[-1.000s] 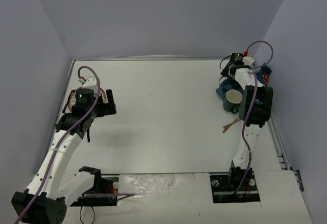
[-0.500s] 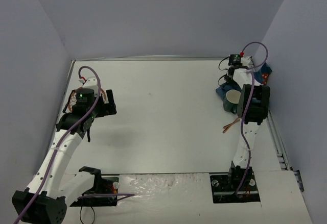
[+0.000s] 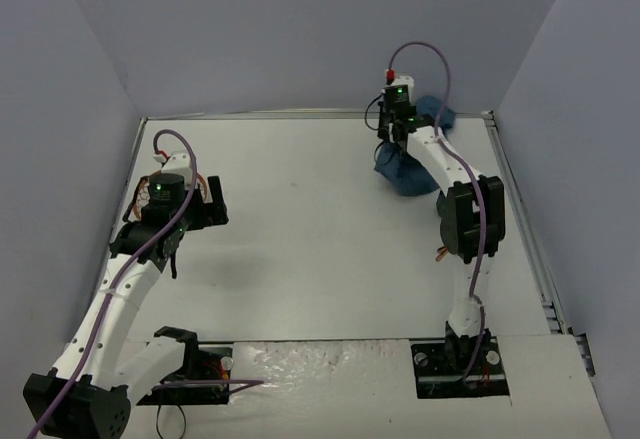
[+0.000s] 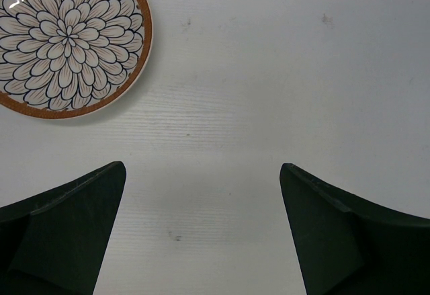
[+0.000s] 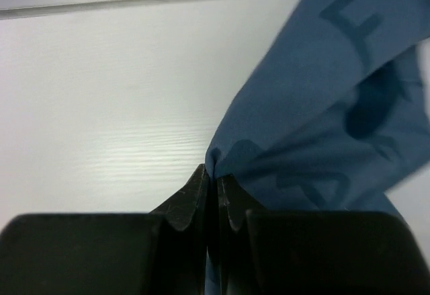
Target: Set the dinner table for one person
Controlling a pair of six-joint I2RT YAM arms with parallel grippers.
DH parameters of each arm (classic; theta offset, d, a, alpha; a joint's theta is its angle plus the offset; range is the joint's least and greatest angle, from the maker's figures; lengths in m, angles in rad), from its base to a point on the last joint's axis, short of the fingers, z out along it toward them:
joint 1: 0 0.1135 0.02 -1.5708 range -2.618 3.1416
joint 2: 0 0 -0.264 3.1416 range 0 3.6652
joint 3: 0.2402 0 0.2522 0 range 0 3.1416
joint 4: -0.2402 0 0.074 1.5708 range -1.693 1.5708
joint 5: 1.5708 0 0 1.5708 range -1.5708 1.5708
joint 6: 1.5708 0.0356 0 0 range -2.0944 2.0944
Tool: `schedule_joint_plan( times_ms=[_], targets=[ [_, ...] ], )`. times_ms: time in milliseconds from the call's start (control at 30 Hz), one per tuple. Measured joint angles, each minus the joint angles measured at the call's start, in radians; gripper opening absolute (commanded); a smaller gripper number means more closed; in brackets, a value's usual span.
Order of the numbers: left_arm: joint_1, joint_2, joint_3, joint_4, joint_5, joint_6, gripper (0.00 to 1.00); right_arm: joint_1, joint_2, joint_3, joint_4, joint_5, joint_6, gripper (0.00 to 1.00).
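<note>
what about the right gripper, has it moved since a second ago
Yes. In the top view the right gripper, shut on the placemat, has swung left, away from the right edge of the dinner table.

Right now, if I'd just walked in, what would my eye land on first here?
Most striking is the dark blue letter-printed cloth, bunched up at the far side of the white table, its edge pinched in the shut right gripper. On the left, a flower-patterned plate with an orange-brown rim lies on the table, and the left gripper hangs open near it.
</note>
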Motion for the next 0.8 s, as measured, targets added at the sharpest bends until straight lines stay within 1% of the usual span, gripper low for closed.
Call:
schedule_joint_plan(
  times_ms=[100, 167, 267, 400, 500, 600, 633, 700, 767, 800],
  targets=[
    [0.002, 0.0, 0.0, 0.0, -0.001, -0.002, 0.97, 0.143, -0.084, -0.03, 0.021, -0.018, -0.028, 0.0],
    [0.006, 0.0, 0.0, 0.0, -0.003, -0.003, 0.97, 0.224, -0.145, -0.093, 0.039, -0.024, -0.045, 0.0],
    [0.007, -0.002, 0.0, -0.001, -0.006, -0.007, 0.97, 0.329, -0.225, -0.213, 0.04, -0.034, -0.069, 0.01],
    [0.007, -0.004, 0.0, -0.006, -0.021, -0.021, 0.97, 0.45, -0.303, -0.433, 0.059, -0.043, -0.083, 0.08],
    [0.007, -0.004, 0.0, -0.014, -0.036, -0.038, 0.97, 0.542, -0.342, -0.608, 0.037, -0.048, -0.076, 0.18],
    [0.008, -0.005, -0.003, -0.022, -0.052, -0.072, 0.97, 0.617, -0.37, -0.74, 0.025, -0.062, -0.06, 0.37],
    [0.008, -0.005, -0.004, -0.025, -0.056, -0.083, 0.97, 0.637, -0.38, -0.778, 0.018, -0.072, -0.056, 0.41],
    [0.008, -0.014, -0.026, -0.021, -0.063, -0.118, 0.97, 0.656, -0.41, -0.826, 0.01, -0.106, -0.04, 0.5],
    [0.008, -0.029, -0.062, -0.027, -0.069, -0.161, 0.97, 0.661, -0.46, -0.852, -0.002, -0.139, -0.029, 0.62],
    [0.008, -0.036, -0.081, -0.03, -0.072, -0.184, 0.97, 0.661, -0.49, -0.856, -0.007, -0.151, -0.026, 0.67]
  ],
)
